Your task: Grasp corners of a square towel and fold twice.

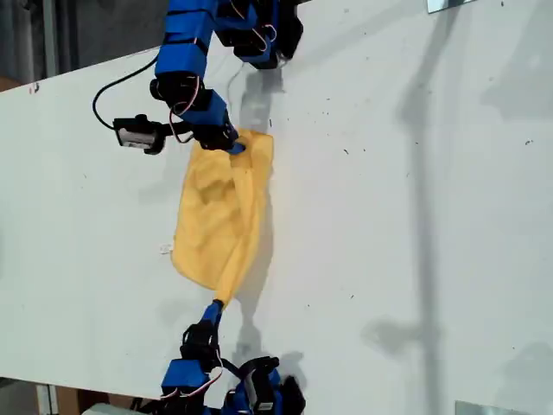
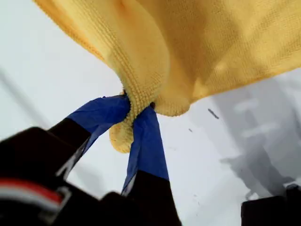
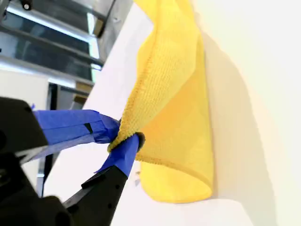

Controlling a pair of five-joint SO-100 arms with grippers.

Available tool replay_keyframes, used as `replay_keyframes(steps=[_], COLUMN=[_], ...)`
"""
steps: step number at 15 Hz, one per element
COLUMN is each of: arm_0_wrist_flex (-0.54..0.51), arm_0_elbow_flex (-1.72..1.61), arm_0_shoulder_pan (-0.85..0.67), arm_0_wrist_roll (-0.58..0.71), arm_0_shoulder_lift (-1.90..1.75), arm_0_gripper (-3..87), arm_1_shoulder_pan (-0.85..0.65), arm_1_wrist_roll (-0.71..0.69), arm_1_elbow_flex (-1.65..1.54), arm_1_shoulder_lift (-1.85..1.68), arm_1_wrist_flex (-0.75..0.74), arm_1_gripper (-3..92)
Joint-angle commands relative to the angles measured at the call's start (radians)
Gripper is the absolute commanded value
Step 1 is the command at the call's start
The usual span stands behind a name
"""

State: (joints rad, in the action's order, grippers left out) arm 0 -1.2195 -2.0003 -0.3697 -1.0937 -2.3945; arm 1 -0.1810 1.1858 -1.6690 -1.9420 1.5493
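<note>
The towel (image 1: 220,216) hangs bunched and partly doubled between my two grippers over the white table (image 1: 415,216), a corner pinched at each end. My first gripper (image 2: 137,109) is clamped on one corner (image 2: 126,134), my second gripper (image 3: 126,137) on another (image 3: 123,136), both jaws closed tight on cloth. To fold well, I judge both should travel together, level and taut, keeping edges aligned before release.
</note>
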Motion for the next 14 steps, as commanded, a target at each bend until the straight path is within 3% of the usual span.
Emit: replay_keyframes(steps=[1,5,10,14], arm_0_wrist_flex=[0.017,0.049,-0.133,-0.043], arm_0_elbow_flex=[0.071,0.35,1.063,1.163], arm_0_shoulder_pan=[-0.126,-0.291,-0.434,-0.557], arm_0_wrist_roll=[0.077,0.244,0.397,0.457], arm_0_shoulder_lift=[0.029,0.41,0.943,1.075], arm_0_gripper=[-0.4,-0.4,-0.4,-0.4], arm_1_shoulder_pan=[-0.156,-0.362,-0.62,-0.807], arm_1_wrist_roll=[-0.015,-0.049,-0.109,-0.16], arm_1_elbow_flex=[-0.091,-0.221,-0.267,-0.354], arm_1_shoulder_lift=[-0.146,-0.267,-0.333,-0.35], arm_1_wrist_flex=[-0.043,-0.106,-0.149,-0.224], arm_1_gripper=[-0.1,-0.1,-0.1,-0.1])
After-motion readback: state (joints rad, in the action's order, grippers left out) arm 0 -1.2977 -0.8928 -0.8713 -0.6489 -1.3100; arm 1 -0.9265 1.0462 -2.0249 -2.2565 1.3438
